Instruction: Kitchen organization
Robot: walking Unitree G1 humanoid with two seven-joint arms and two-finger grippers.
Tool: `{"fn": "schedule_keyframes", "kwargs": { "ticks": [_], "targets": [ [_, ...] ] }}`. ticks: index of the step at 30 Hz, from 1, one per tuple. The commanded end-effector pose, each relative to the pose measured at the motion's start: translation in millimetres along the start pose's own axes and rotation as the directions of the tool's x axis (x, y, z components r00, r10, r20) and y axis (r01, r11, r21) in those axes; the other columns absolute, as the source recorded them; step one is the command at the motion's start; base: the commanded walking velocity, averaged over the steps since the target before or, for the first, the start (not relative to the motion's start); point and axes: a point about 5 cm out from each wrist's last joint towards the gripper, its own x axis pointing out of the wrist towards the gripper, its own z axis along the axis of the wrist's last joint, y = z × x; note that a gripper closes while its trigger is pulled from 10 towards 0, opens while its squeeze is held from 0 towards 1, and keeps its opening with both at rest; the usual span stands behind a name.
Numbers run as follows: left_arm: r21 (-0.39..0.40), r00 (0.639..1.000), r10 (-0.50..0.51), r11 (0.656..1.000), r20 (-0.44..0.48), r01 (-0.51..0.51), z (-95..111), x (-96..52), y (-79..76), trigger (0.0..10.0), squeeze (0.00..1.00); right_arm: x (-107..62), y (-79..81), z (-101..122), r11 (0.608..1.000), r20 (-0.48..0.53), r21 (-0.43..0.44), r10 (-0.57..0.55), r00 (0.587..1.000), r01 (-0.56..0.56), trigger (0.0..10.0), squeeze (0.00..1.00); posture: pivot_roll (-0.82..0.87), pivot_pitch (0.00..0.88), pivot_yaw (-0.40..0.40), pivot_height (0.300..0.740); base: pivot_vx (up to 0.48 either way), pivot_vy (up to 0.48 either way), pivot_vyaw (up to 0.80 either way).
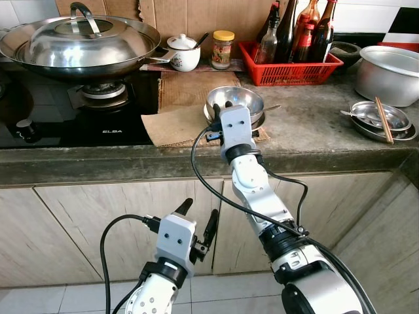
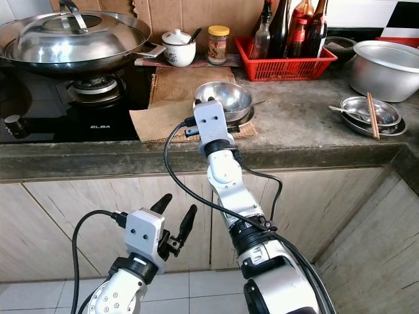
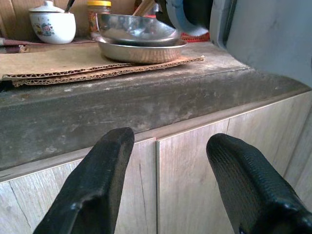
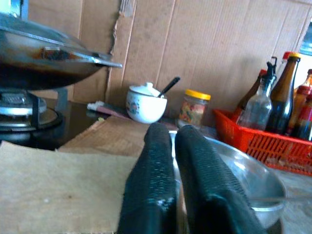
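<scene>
Steel bowl [image 1: 236, 103] sat shiny and empty on a plate [image 3: 141, 49] atop cardboard [image 1: 173, 124], mid-counter, right of the stove [image 1: 72, 111]. Right gripper [image 4: 171, 195] reached its near rim, fingers pinched together on that rim. Left gripper [image 1: 196, 222] hung low before the cabinet doors [image 3: 185, 165], fingers spread, holding nothing. Judged barely begun: bowl not lifted, dishes [image 1: 383, 121] far right unsorted.
</scene>
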Motion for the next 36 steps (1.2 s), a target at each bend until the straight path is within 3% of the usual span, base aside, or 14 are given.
{"fn": "schedule_keyframes", "kwargs": {
  "ticks": [1, 20, 21, 22, 23, 25, 26, 27, 30, 31, 32, 33, 36],
  "targets": [
    [0.002, 1.0, 0.002, 1.0, 0.006, -0.002, -0.2, 1.3, -1.0, 10.0, 0.0, 4.4, -2.4, 6.5, 1.0, 0.031, -0.002, -0.01, 0.999, 0.01, 0.0, 0.0, 0.18, 0.067, -0.068, 0.74, 0.0, 0.0, 0.0],
    [0.012, 1.0, 0.002, 1.0, -0.003, -0.002, -1.6, 1.0, 0.1, 10.0, 0.0, 9.0, -4.1, 10.0, 1.0, 0.038, 0.018, -0.023, 0.999, 0.023, 0.0, 0.0, 0.18, 0.07, -0.064, 0.74, 0.0, 0.0, 0.0],
    [0.012, 1.0, 0.002, 1.0, -0.002, -0.002, -1.5, 1.0, 0.1, 10.0, 0.0, 9.3, -4.4, 10.0, 1.0, 0.036, 0.016, -0.025, 0.999, 0.024, 1.4, 0.0, 0.18, 0.07, -0.065, 0.74, 0.0, 0.0, 0.0],
    [0.012, 1.0, 0.002, 1.0, -0.002, -0.002, -1.5, 1.0, 0.1, 10.0, 0.0, 9.3, -4.4, 10.0, 1.0, 0.036, 0.016, -0.025, 0.999, 0.024, 1.4, 0.0, 0.18, 0.07, -0.065, 0.74, 0.0, 0.0, 0.0],
    [0.012, 1.0, 0.001, 1.0, -0.003, -0.001, -1.8, 0.5, -0.1, 10.0, 0.0, 9.2, -4.2, 9.7, 1.0, 0.034, 0.017, -0.023, 0.999, 0.022, 10.0, 0.0, 0.18, 0.07, -0.061, 0.74, 0.0, 0.0, 0.0],
    [0.012, 1.0, 0.001, 1.0, -0.004, -0.001, -1.7, 0.5, -0.2, 10.0, 0.0, 9.2, -4.1, 9.7, 1.0, 0.033, 0.019, -0.021, 0.999, 0.02, 10.0, 0.0, 0.18, 0.072, -0.065, 0.74, 0.0, 0.0, 0.0],
    [0.012, 1.0, 0.001, 1.0, -0.004, -0.001, -1.7, 0.5, -0.4, 10.0, 0.0, 9.3, -4.3, 9.5, 1.0, 0.032, 0.02, -0.022, 0.999, 0.021, 10.0, 0.45, 0.18, 0.072, -0.065, 0.74, 0.0, 0.0, 0.0],
    [0.012, 1.0, 0.001, 1.0, -0.004, -0.001, -1.6, 0.6, -0.4, 10.0, 0.0, 9.4, -4.2, 9.4, 1.0, 0.031, 0.023, -0.02, 0.999, 0.019, 10.0, 1.0, 0.18, 0.072, -0.065, 0.74, 0.0, 0.0, 0.0],
    [0.012, 1.0, 0.001, 1.0, -0.004, -0.001, -1.6, 0.3, -0.4, 10.0, 0.0, 9.4, -3.9, 9.5, 1.0, 0.031, 0.023, -0.018, 0.999, 0.018, 10.0, 1.0, 0.18, 0.074, -0.063, 0.74, 0.0, 0.0, 0.0],
    [0.011, 1.0, 0.002, 1.0, -0.004, -0.002, -1.6, 0.4, -0.3, 10.0, 0.0, 9.6, -3.7, 9.5, 1.0, 0.031, 0.02, -0.018, 0.999, 0.017, 10.0, 0.07, 0.18, 0.074, -0.063, 0.74, 0.0, 0.0, 0.0],
    [0.011, 1.0, 0.002, 1.0, -0.004, -0.002, -1.7, 0.4, -0.3, 10.0, 0.0, 9.8, -3.7, 9.5, 1.0, 0.031, 0.019, -0.018, 0.999, 0.017, 10.0, 0.07, 0.18, 0.074, -0.063, 0.74, 0.0, 0.0, 0.0],
    [0.012, 1.0, 0.002, 1.0, -0.005, -0.002, -1.6, 0.4, -0.4, 10.0, 0.0, 10.1, -4.1, 9.7, 1.0, 0.031, 0.017, -0.02, 0.999, 0.02, 10.0, 0.0, 0.18, 0.073, -0.065, 0.74, 0.0, 0.0, 0.0],
    [0.012, 1.0, 0.002, 1.0, -0.004, -0.002, -1.4, 0.7, 0.0, 10.0, 0.0, 10.8, -4.5, 10.6, 1.0, 0.034, 0.016, -0.025, 0.999, 0.024, 10.0, 0.0, 0.18, 0.073, -0.065, 0.74, 0.0, 0.0, 0.0]
  ]
}}
